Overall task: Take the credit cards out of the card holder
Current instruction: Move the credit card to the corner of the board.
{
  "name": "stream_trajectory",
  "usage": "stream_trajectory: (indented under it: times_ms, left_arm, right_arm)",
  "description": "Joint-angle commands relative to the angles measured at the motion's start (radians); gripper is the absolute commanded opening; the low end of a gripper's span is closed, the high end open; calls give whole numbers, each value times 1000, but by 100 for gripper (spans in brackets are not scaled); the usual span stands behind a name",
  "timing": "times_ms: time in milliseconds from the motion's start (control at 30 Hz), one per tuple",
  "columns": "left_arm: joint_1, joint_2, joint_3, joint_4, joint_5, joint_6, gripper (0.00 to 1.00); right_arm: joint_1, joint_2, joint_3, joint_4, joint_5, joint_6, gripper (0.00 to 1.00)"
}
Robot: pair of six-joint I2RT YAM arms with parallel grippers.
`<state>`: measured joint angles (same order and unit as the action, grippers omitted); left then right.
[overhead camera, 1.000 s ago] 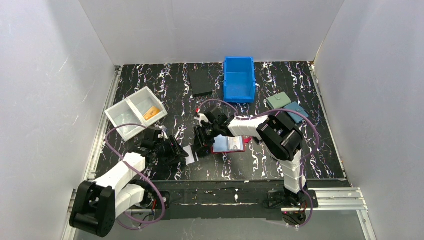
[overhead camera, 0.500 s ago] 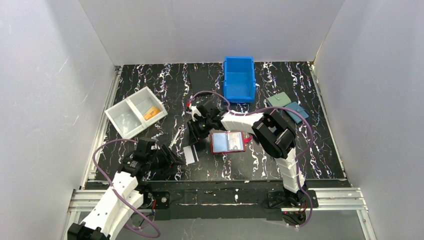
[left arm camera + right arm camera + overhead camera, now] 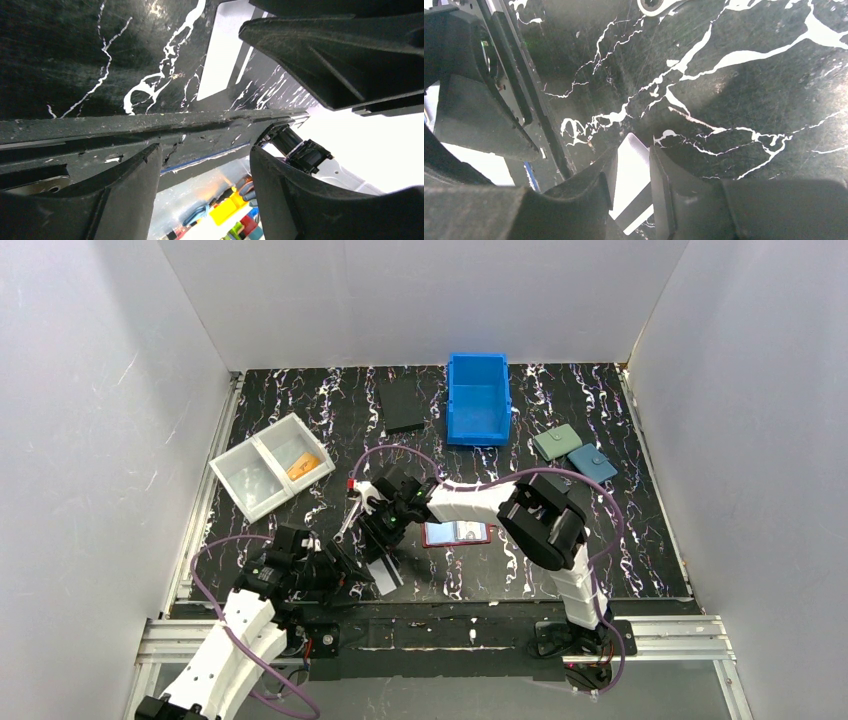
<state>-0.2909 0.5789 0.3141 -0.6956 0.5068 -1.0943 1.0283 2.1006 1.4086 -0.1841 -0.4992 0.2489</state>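
The red card holder lies open on the black marbled table, right of centre. A whitish card with a dark stripe lies flat near the table's front edge. It also shows in the wrist views, as the whitish card. My right gripper stands open over that card's far end, jaws on either side, and it grips nothing. My left gripper is open and empty just left of the card, framing the table's front edge. An orange card rests in the white tray.
A white two-part tray sits at the left. A blue bin and a black flat case are at the back. Teal and blue wallets lie at the right. A small silver wrench lies beside my right gripper.
My right gripper moved left from the card holder toward the front edge, and the whitish card slid and turned that way with it. My left gripper drew back and widened its jaws.
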Motion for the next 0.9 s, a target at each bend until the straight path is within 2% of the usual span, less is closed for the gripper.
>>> stream_trajectory:
  times_ms: [0, 133, 300, 667, 867]
  left_arm:
    - [1, 19, -33, 23, 74, -21, 64]
    - [-14, 28, -53, 88, 94, -19, 64]
    - [-20, -17, -147, 233, 122, -87, 64]
    - [-36, 96, -155, 329, 104, -71, 63]
    - [-47, 93, -170, 343, 103, -91, 63]
  right_arm:
    - [1, 3, -64, -151, 57, -58, 39]
    - [1, -20, -95, -126, 51, -44, 39]
    - [10, -27, -114, -115, 36, -33, 38]
    - [13, -20, -118, -110, 18, -20, 37]
    - [15, -25, -132, -94, 1, -3, 36]
